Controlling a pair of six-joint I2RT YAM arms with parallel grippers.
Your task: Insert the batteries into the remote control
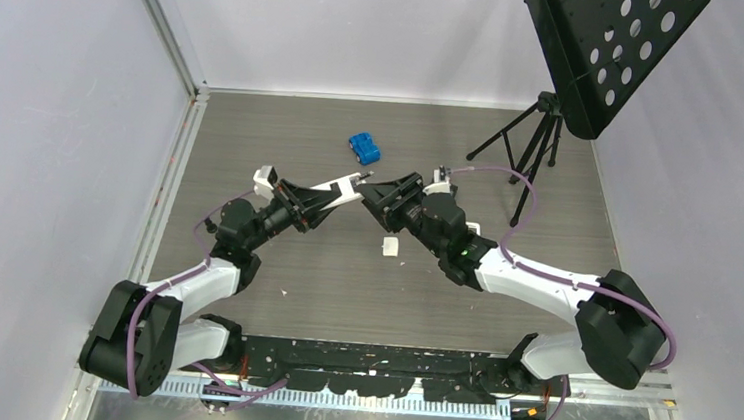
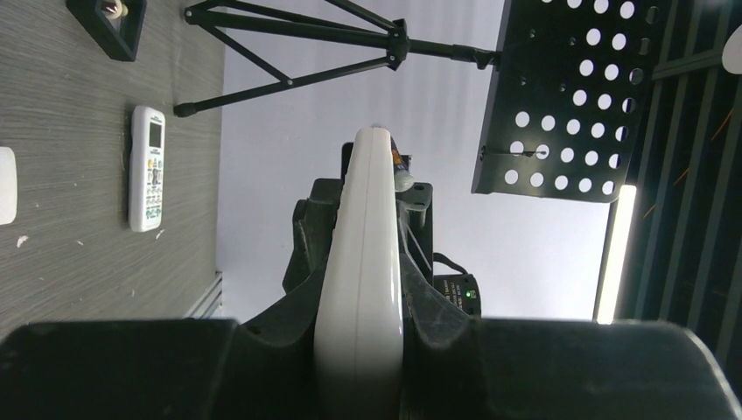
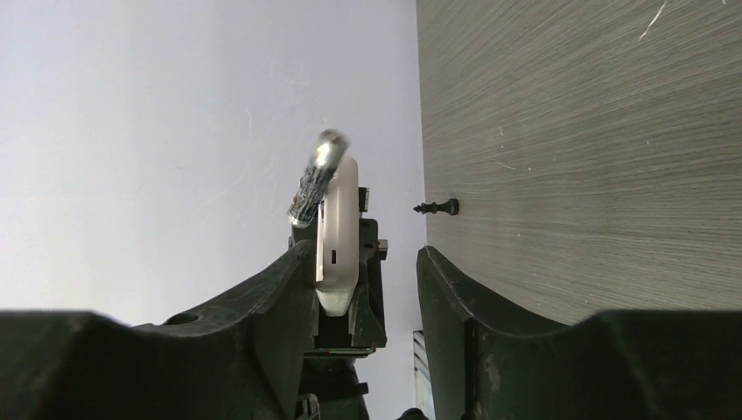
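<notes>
My left gripper (image 1: pixel 334 195) is shut on the remote control (image 1: pixel 347 187), a slim white slab held off the table. In the left wrist view the remote (image 2: pixel 360 280) stands edge-on between the jaws of my left gripper (image 2: pixel 360 328). A battery (image 2: pixel 401 171) shows at the remote's far end. My right gripper (image 1: pixel 381 193) faces that end, open and empty. In the right wrist view of my right gripper (image 3: pixel 366 255) the jaws stand wide apart. There the battery (image 3: pixel 313 179) leans tilted against the top of the remote (image 3: pixel 338 236), beyond the fingertips.
A blue toy car (image 1: pixel 364 148) lies behind the grippers. A small white piece (image 1: pixel 390 246) lies on the table below my right gripper. A second white remote with buttons (image 2: pixel 146 168) lies on the table. A tripod (image 1: pixel 529 142) carries a black perforated plate (image 1: pixel 601 48) at the back right.
</notes>
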